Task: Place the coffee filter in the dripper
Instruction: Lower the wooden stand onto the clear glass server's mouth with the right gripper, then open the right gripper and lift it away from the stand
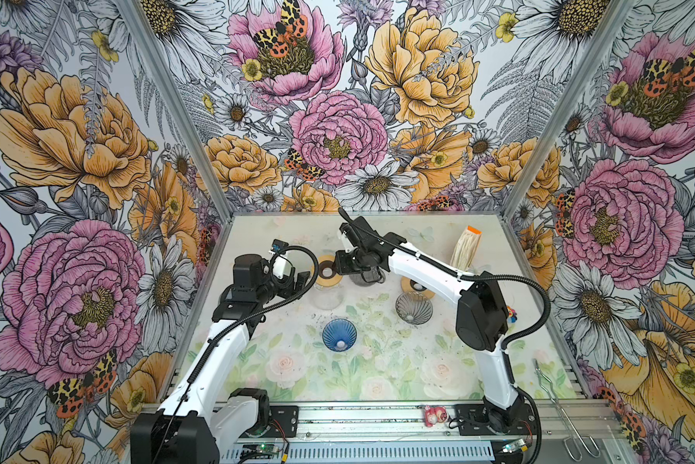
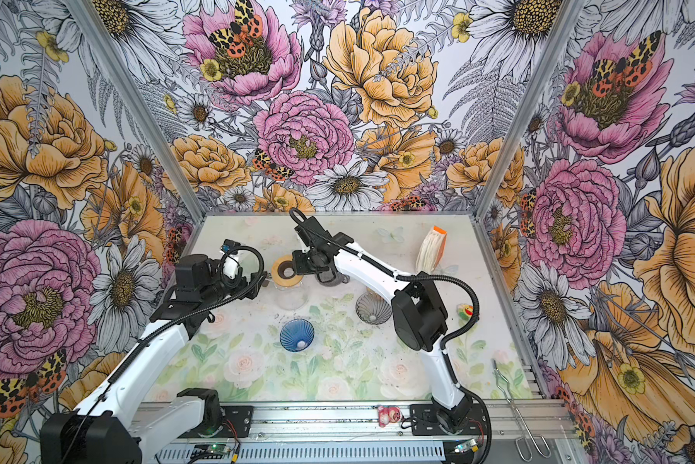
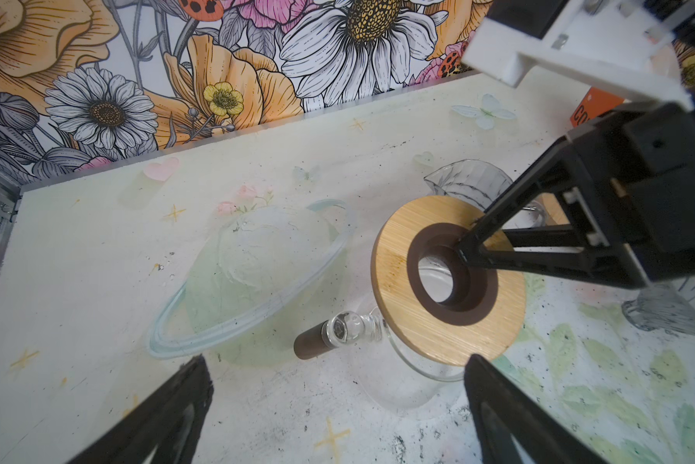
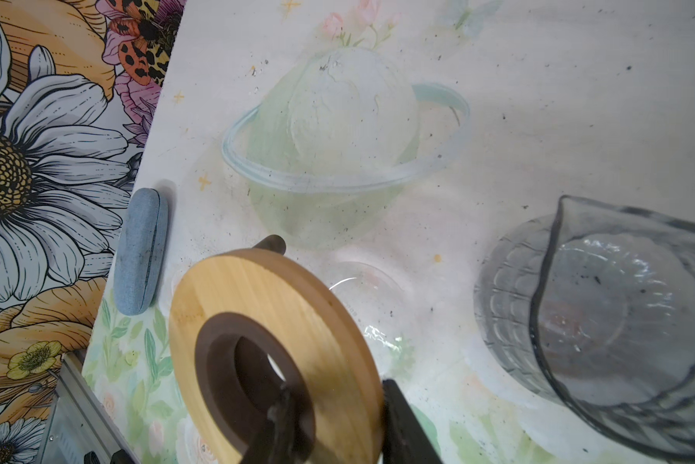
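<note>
Nearest the lens in the right wrist view, the right pincer (image 4: 337, 395) is closed partway on the bamboo ring (image 4: 257, 297). One finger goes down through the ring's dark centre hole and the other sits outside the rim. The ring tilts over the clear carafe (image 3: 414, 381). Just beside it hovers the left pincer (image 3: 337, 363), fully wide and holding nothing. Further out stand the grey glass jug (image 4: 619, 321), the grey dripper (image 1: 414, 307) and the blue dripper (image 1: 339, 335). The coffee filters (image 1: 464, 249) stand bunched in their orange-topped packet at the rear right of the tabletop (image 1: 378, 373), well apart from both drippers and untouched.

Handling the ring looks like groundwork (the filter step proper is not begun). It would be best to keep the ring level, centre it on the carafe mouth, and let go only once it sits flat.

Whether the ring rests on the glass or hangs clear I cannot tell. In both top views the right fingertips hide beneath their own wrist, and which dripper is meant is unclear.
</note>
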You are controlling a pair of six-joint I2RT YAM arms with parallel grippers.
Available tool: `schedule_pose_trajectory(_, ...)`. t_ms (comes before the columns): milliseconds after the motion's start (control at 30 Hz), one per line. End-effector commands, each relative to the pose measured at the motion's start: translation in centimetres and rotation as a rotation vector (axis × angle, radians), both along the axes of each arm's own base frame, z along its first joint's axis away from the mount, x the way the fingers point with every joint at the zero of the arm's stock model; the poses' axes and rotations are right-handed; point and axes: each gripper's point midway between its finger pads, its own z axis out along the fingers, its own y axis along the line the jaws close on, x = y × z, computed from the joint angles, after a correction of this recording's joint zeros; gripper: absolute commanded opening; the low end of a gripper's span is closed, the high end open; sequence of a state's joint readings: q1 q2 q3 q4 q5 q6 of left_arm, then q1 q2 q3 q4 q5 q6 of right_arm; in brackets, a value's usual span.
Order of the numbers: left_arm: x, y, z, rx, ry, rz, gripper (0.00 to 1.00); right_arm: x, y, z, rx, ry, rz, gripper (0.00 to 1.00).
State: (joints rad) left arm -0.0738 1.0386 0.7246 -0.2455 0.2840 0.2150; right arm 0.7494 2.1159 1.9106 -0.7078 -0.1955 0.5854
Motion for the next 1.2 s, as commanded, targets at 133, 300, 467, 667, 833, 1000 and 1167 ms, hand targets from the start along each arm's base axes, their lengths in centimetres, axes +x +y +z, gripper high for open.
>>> schedule_pose_trajectory(133,0.1,0.2,-0.6,0.007,0.008,0.014,0.99,0.6,0.5,0.1,0.017,0.002,-0.004,0.34)
schedule_pose_trajectory(300,0.1,0.2,-0.7,0.005,0.012,0.011,0.99,0.3,0.7,-0.5,0.015,0.016,0.011,0.35)
schedule_pose_trajectory(467,0.2,0.3,-0.8,0.015,0.013,0.011,0.99,0.2,0.7,-0.9,0.006,0.024,0.010,0.36)
schedule_pose_trajectory(667,0.2,0.3,-0.8,0.017,0.013,0.013,0.99,0.3,0.6,-0.9,0.004,0.020,0.010,0.39)
schedule_pose_trajectory(833,0.2,0.3,-0.8,0.016,0.013,0.013,0.99,0.2,0.6,-0.6,0.003,0.015,0.013,0.41)
schedule_pose_trajectory(1000,0.2,0.3,-0.6,0.010,0.009,0.015,0.99,0.3,0.6,0.1,0.009,-0.005,0.021,0.44)
schedule_pose_trajectory(1167,-0.4,-0.3,1.3,0.033,-0.014,0.002,0.99,0.1,0.4,1.9,0.014,-0.056,0.059,0.49)
